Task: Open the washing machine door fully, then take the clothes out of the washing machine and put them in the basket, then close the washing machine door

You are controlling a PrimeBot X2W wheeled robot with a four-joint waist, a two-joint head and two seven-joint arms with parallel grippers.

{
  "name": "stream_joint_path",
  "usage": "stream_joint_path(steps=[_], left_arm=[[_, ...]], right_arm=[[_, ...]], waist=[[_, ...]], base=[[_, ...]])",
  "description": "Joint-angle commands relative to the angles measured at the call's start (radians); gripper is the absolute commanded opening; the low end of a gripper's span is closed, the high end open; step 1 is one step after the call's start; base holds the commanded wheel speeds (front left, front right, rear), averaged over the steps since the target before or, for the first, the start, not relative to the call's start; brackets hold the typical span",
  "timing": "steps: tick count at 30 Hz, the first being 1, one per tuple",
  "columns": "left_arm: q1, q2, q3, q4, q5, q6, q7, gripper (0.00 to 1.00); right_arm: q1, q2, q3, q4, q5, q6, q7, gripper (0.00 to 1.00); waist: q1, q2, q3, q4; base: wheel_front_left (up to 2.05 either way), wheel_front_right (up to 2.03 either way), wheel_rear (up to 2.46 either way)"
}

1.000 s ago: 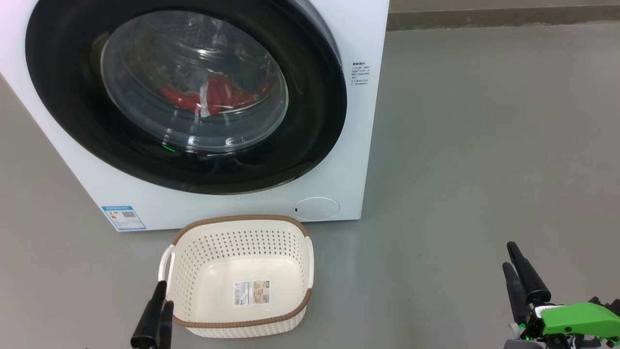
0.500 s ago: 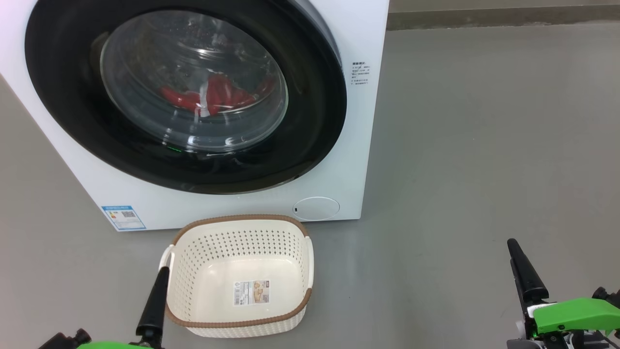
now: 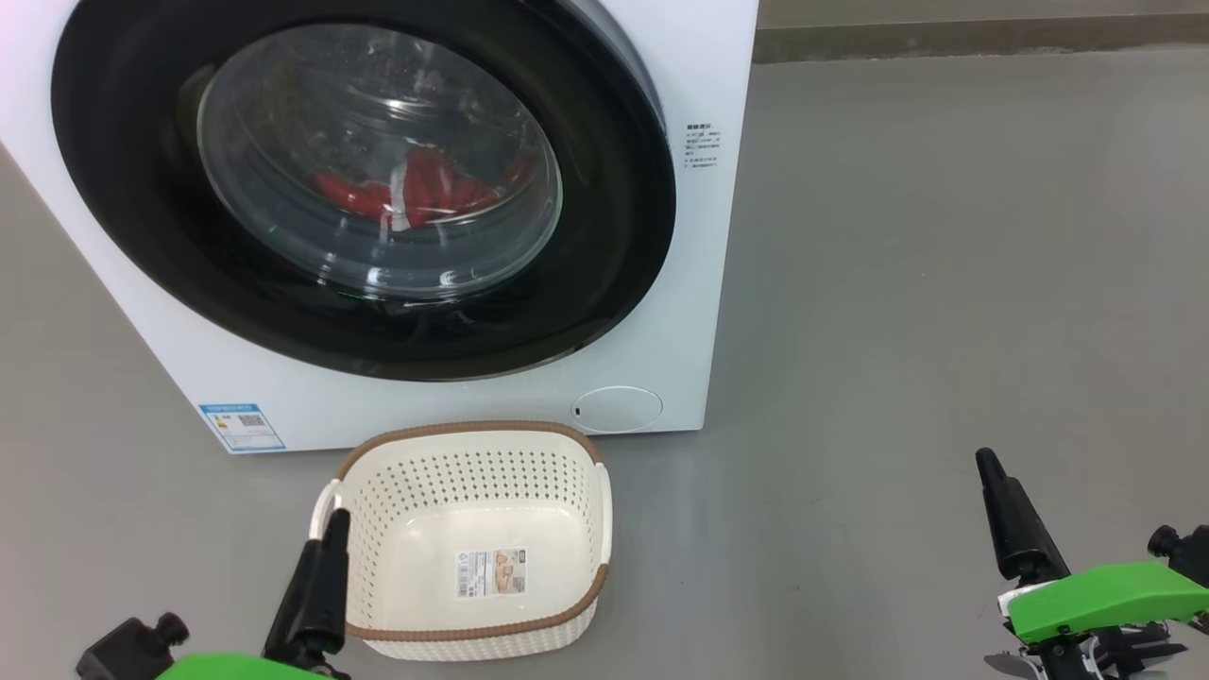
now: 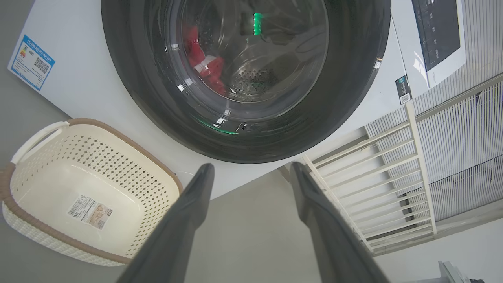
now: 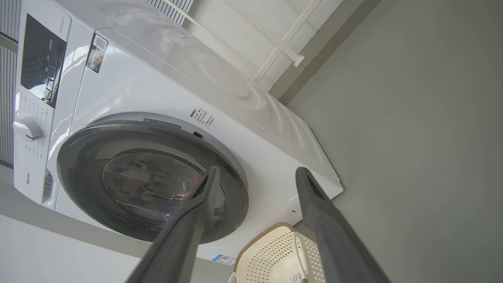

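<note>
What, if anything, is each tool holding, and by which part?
Nothing is held: the left tool and the right tool both stand open and empty.

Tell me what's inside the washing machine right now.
Through the shut washing machine door, red clothes with a white strip lie low in the perforated steel drum. Glass reflections and the door's black rim cover the rest, so more items could be hidden.
</note>
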Motion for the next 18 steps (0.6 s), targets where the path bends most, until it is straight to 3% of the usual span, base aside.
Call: stream_joint_path(steps=[1, 18], left_arm=[[-0.046, 0.017, 0.006, -0.035, 0.046, 0.002, -0.012, 1.0], [-0.049, 0.051, -0.057, -0.039, 0.327, 0.053, -0.063, 1.0]], right_arm=[[-0.036, -0.018, 0.011, -0.032, -0.045, 0.0, -0.012, 1.0], [-0.032, -0.02, 0.043, -0.019, -0.336, 0.0, -0.062, 1.0]], waist=[[0.0, 0.0, -0.001, 0.001], [-0.0001, 0.0, -0.011, 0.003]], base=[[0.0, 0.0, 0.0], [0.0, 0.0, 0.0]])
